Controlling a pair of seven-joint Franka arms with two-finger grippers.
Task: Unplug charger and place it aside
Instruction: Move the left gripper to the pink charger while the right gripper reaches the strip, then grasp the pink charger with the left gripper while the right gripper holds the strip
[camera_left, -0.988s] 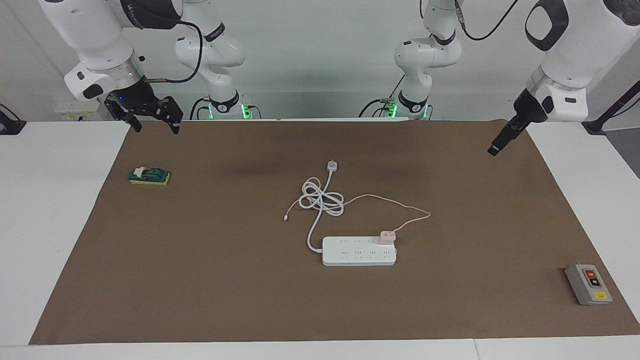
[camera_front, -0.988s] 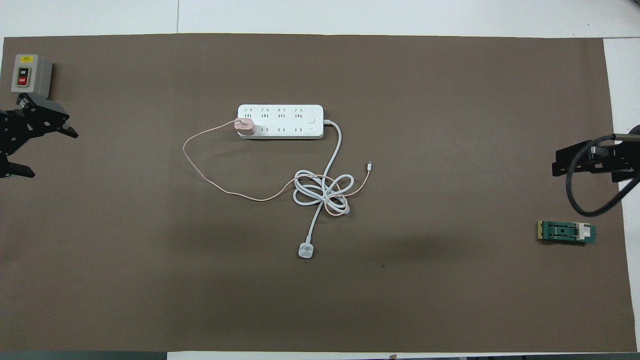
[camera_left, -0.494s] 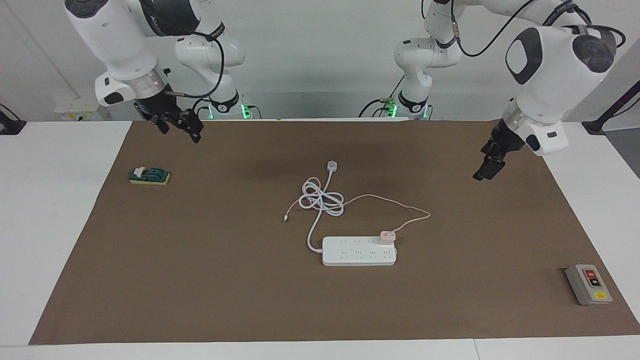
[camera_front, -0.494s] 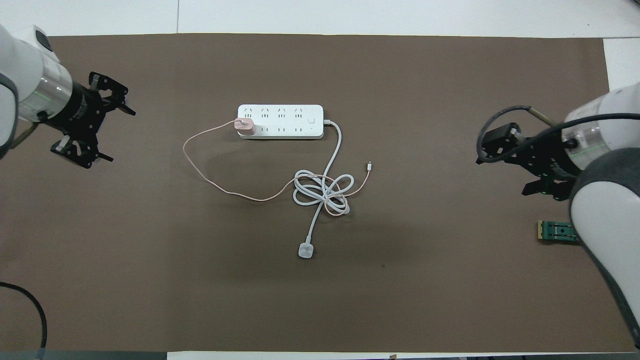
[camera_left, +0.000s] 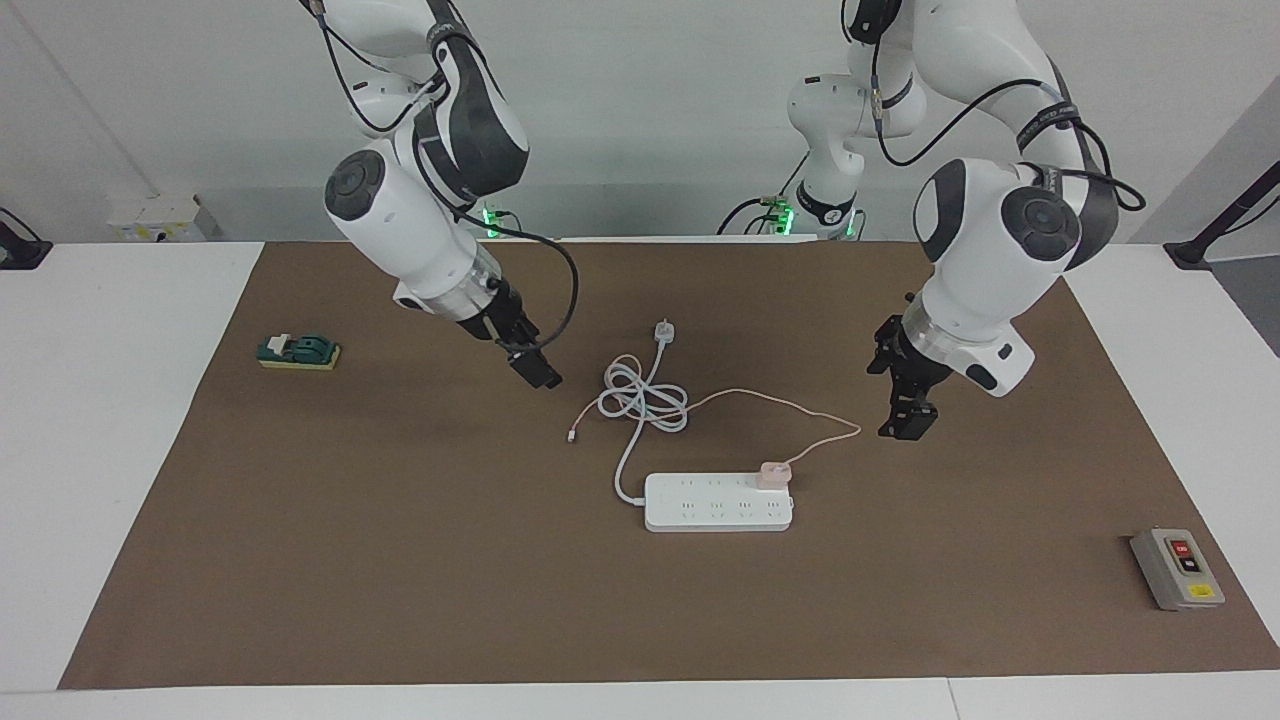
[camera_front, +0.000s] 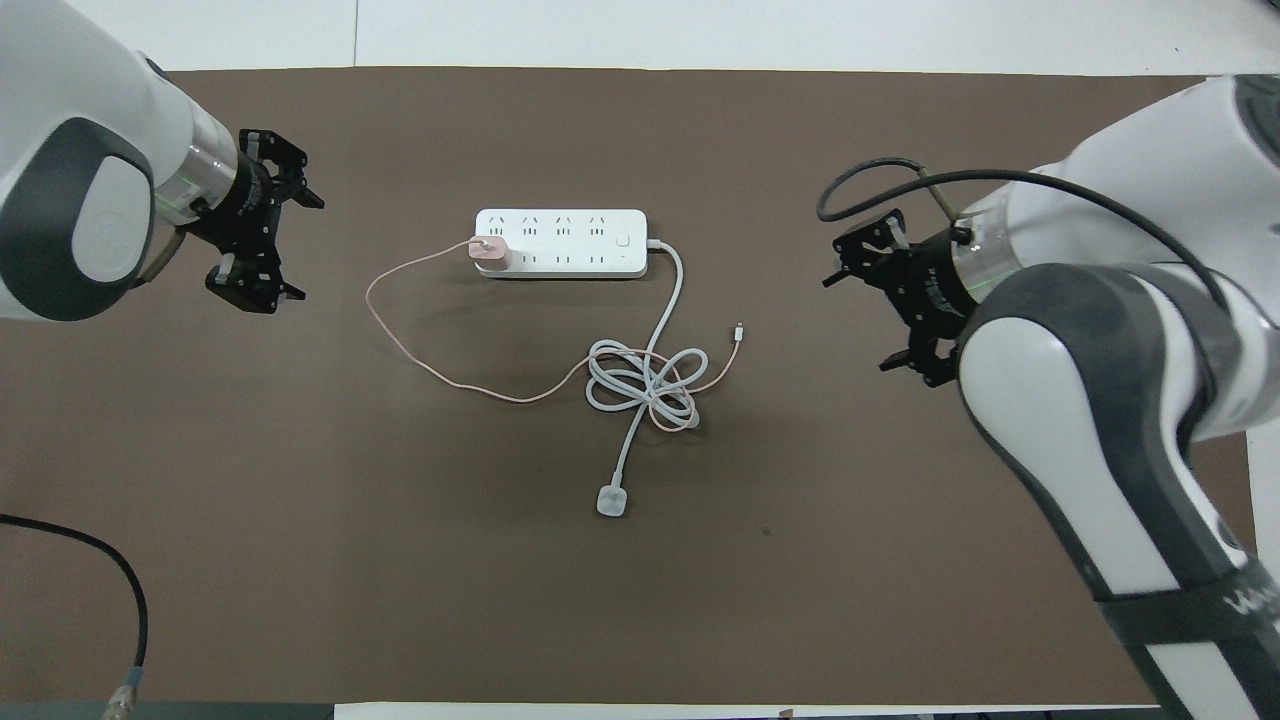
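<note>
Charger (camera_left: 774, 472) (camera_front: 489, 251): small pink cube, plugged into the power strip (camera_left: 718, 503) (camera_front: 560, 243) at the strip's end toward the left arm, on the edge nearer the robots; it stands upright, prongs hidden in the socket.
Charger cable (camera_left: 800, 408) (camera_front: 420, 350): thin, pink, loops toward the left arm's end, then runs toward the robots into the white cord's coil (camera_left: 643, 400) (camera_front: 645, 385).
Power strip: white, its long axis runs along the table from 1 arm's end toward the other.
Left gripper (camera_left: 905, 420) (camera_front: 278, 245): over the mat beside the cable loop, jaws apart, empty.
Right gripper (camera_left: 545, 375) (camera_front: 868, 320): over the mat near the coil, jaws apart, empty.
Mat (camera_left: 400, 560) (camera_front: 400, 560): brown, covers the table.
</note>
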